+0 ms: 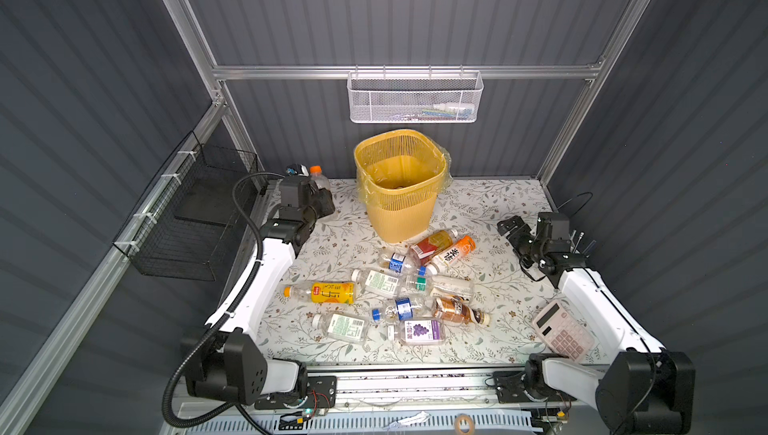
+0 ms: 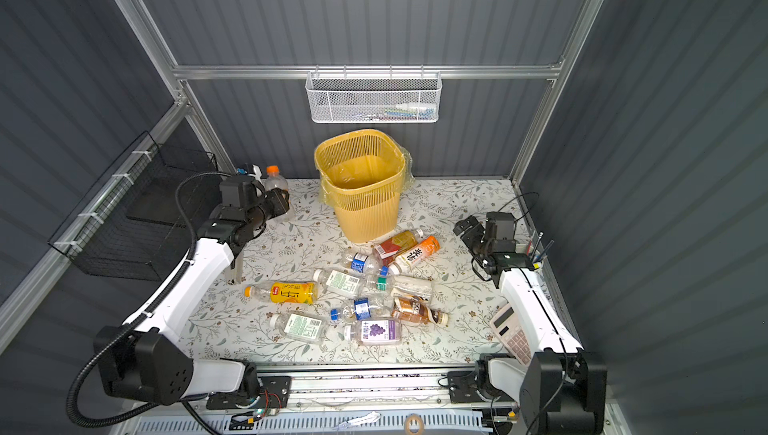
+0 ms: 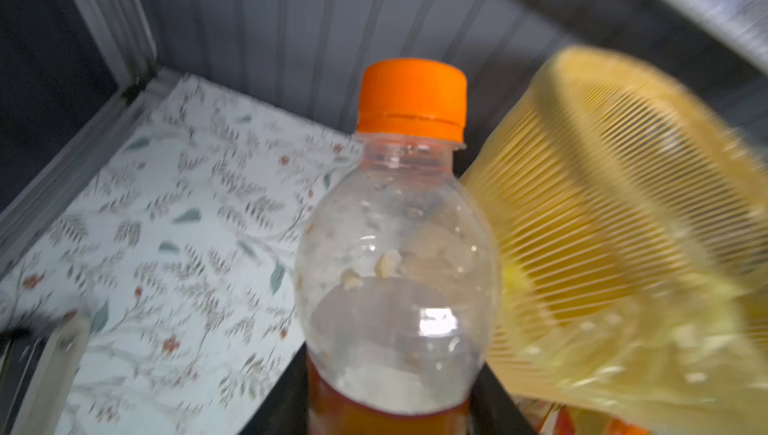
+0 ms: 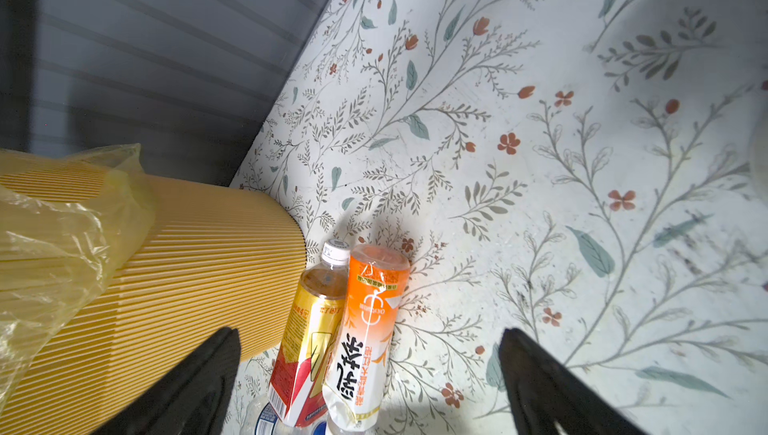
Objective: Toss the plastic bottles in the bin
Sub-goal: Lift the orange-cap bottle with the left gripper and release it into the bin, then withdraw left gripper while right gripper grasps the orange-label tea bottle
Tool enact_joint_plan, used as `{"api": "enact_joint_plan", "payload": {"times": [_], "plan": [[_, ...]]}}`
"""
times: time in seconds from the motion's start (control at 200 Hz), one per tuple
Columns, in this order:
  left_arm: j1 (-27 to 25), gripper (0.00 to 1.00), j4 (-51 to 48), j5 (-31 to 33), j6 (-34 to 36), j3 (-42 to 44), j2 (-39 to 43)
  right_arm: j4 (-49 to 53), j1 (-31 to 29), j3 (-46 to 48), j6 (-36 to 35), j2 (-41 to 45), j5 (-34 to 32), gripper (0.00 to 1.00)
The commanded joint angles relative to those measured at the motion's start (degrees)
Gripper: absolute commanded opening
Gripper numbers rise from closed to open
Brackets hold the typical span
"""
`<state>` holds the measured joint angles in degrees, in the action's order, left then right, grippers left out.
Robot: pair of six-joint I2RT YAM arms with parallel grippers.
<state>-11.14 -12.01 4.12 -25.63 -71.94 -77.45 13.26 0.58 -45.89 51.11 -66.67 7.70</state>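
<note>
Your left gripper (image 1: 323,201) was at the back left of the table (image 1: 490,204), just to the left of the bin (image 1: 399,208). Its fingers pinched the orange-cap bottle (image 1: 319,179) low on its body. The bottle stood up straight, with its cap on top. In the left wrist view, the orange-cap bottle (image 3: 395,246) filled the middle and the bin (image 3: 602,204) was close beside it. The bottle had not gone in the bin. I could not tell if its bottom touched the table.

Your right gripper (image 1: 509,227) hung over the right side of the table, well apart from the bin. Its 2 black fingers (image 4: 208,370) were spread wide and held nothing.

The bin stood at the back middle of the table, with a clear yellowish bag (image 1: 444,171) folded over its rim.

I counted 10 other bottles lying on their sides in front of the bin. The red and yellow bottle (image 1: 432,242) lay nearest to it, with the orange bottle (image 1: 453,253) touching its side. The yellow bottle (image 1: 328,292) lay nearest the left arm. The grape bottle (image 1: 419,331) lay at the front, beside the brown bottle (image 1: 457,312).

A pink calculator (image 1: 563,335) lay by the right arm.
</note>
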Motion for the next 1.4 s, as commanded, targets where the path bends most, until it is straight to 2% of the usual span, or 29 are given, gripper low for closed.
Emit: {"api": "enact_joint_plan", "payload": {"times": [0.0, 0.035, 0.095, 0.21, 0.28, 0.345, 0.37, 0.68, 1.056, 1.396], "plan": [[-1.63, 0.46, 10.84, -2.60, -1.86, -5.08, -1.17, -2.22, 0.35, 1.50, 1.92, 1.39, 1.60, 0.99], [-4.25, 0.46, 10.80, -0.86, 0.85, -8.06, -2.93, -2.74, 0.32, 1.50, 1.84, 1.29, 2.20, 0.99], [-9.41, 0.49, 7.48, 2.34, 6.50, -18.01, -7.61, -2.82, 0.30, 0.89, 1.44, 0.95, 3.28, 0.99], [-10.57, 0.59, -2.47, -6.66, 2.33, -35.18, -19.44, -0.96, 0.29, -1.86, -1.31, -0.61, 6.17, 0.99], [-10.57, 0.73, -5.58, -10.52, 0.75, -41.61, -24.13, 1.10, 0.30, -3.10, -2.67, -0.92, 5.78, 0.99], [-10.57, 0.98, -6.81, -11.22, 0.23, -44.00, -25.79, 1.97, 0.33, -3.00, -2.69, -0.49, 4.52, 0.99], [-10.57, 1.00, -6.89, -10.83, 0.27, -44.04, -25.65, 2.03, 0.38, -2.77, -2.60, -0.18, 4.18, 0.99], [-10.57, 1.00, 2.32, -3.49, 2.92, -29.54, -15.18, 2.78, 0.00, -1.70, -0.95, -1.21, 3.59, 0.99], [-10.10, 1.00, 3.18, 7.72, 2.97, -12.21, -6.08, 1.10, -3.79, -1.02, 1.86, -6.34, 1.73, 0.99], [-2.21, 1.00, 2.75, 4.92, -4.32, 0.93, -1.59, 0.64, -10.42, -4.34, 5.24, -16.00, 0.70, 0.98]]}}
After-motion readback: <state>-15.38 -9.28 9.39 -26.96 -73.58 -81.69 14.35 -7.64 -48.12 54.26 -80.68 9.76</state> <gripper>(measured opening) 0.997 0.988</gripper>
